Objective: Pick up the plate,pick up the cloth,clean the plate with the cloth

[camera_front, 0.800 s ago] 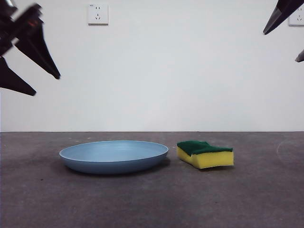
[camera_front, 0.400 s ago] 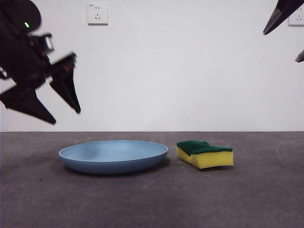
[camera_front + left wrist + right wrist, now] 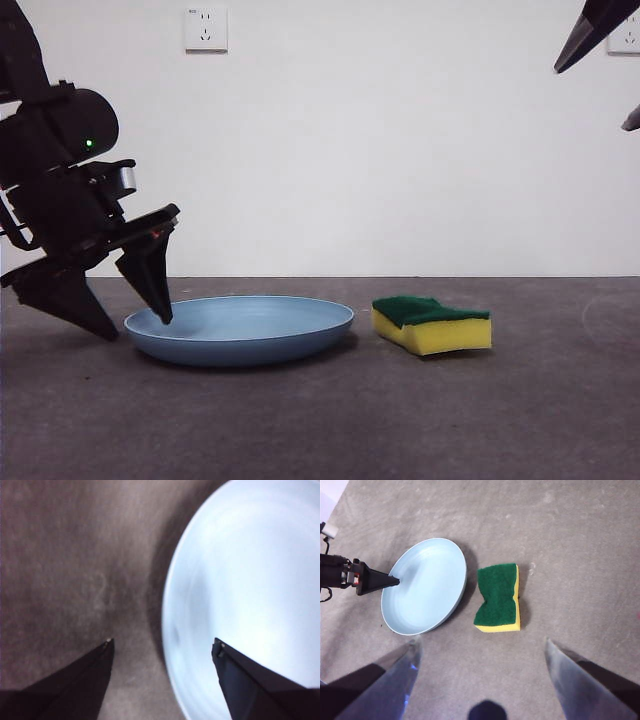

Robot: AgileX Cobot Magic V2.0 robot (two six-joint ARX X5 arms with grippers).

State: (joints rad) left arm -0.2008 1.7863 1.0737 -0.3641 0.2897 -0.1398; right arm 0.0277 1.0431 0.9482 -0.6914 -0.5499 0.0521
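While our left claw [image 3: 135, 325] is straddling the plate's [image 3: 250, 328] left rim, jaws apart, seemingly not touching, our right claw [image 3: 480, 647] is waiting spread above the cloth [image 3: 432, 324].

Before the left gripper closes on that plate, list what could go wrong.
The left gripper straddles the plate rim, open, one jaw inside and one outside. The rim is low and sloped, so the jaws might slip off, or the plate could tip as it lifts. The sponge sits close beside the plate's far side; a shoved plate could bump it. The right gripper waits high above.
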